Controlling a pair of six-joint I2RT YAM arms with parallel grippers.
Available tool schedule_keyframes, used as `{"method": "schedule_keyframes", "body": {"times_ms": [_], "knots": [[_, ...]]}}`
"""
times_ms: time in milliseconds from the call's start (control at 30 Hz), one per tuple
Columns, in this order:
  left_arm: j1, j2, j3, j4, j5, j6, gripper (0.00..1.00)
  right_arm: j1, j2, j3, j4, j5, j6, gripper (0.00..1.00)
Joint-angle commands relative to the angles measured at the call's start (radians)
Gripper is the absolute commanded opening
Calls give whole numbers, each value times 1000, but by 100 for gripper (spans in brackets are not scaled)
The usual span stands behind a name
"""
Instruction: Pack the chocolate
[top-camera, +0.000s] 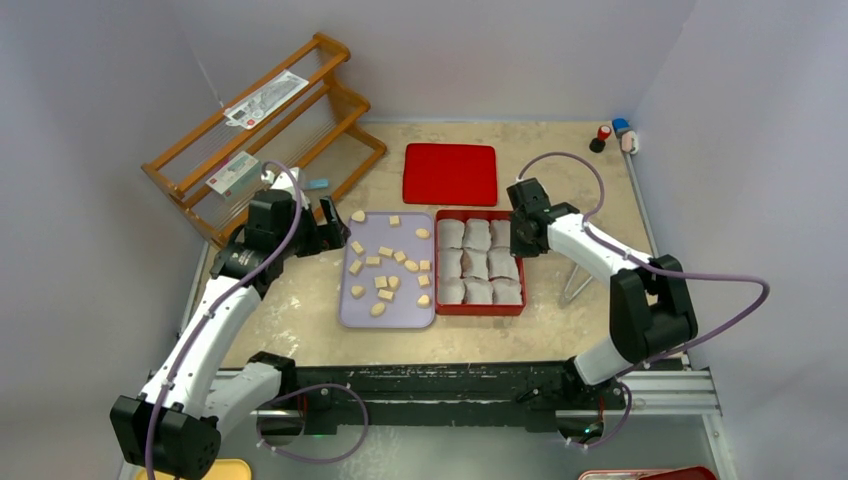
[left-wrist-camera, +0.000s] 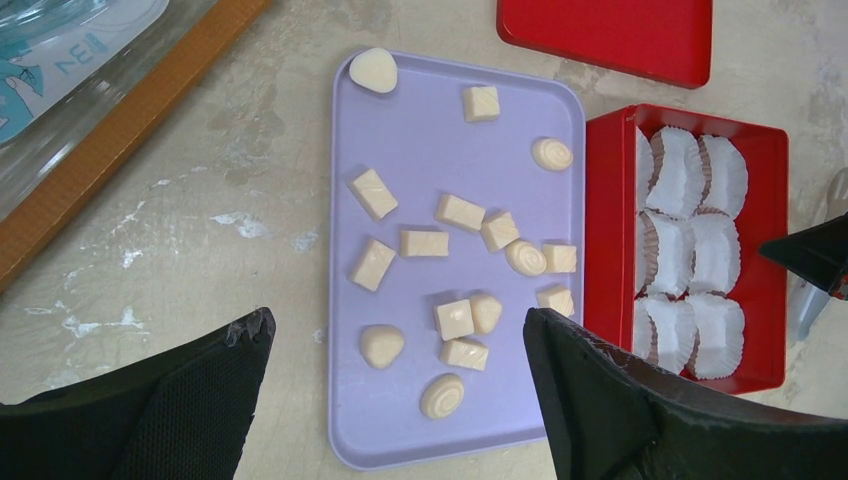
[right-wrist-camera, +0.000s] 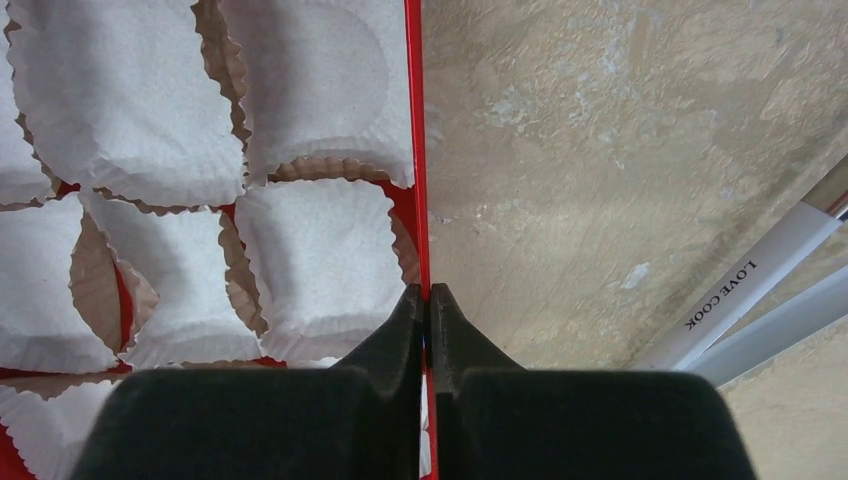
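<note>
Several pale tan chocolate pieces (top-camera: 386, 283) lie scattered on a lavender tray (top-camera: 400, 312); they also show in the left wrist view (left-wrist-camera: 455, 318). To its right stands a red box (top-camera: 480, 311) lined with empty white paper cups (left-wrist-camera: 690, 250). My left gripper (left-wrist-camera: 398, 322) is open and empty, hovering; in the top view it (top-camera: 338, 230) is at the tray's far left corner. My right gripper (right-wrist-camera: 428, 295) is shut on the box's right wall (right-wrist-camera: 413, 150), and the top view shows it (top-camera: 520, 240) there too.
A flat red lid (top-camera: 450, 173) lies behind the box. A wooden rack (top-camera: 260, 130) stands at the far left. Metal tongs (top-camera: 575, 287) lie right of the box, under my right arm. Small items (top-camera: 612, 135) sit at the far right corner.
</note>
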Motion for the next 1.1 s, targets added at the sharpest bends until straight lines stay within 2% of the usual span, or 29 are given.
{"method": "schedule_keyframes", "body": {"times_ms": [0, 1067], "knots": [[-3, 4, -6, 38, 12, 13, 93, -17, 20, 32, -22, 28, 30, 0], [-3, 16, -24, 58, 27, 6, 93, -152, -68, 64, -131, 86, 30, 0]]}}
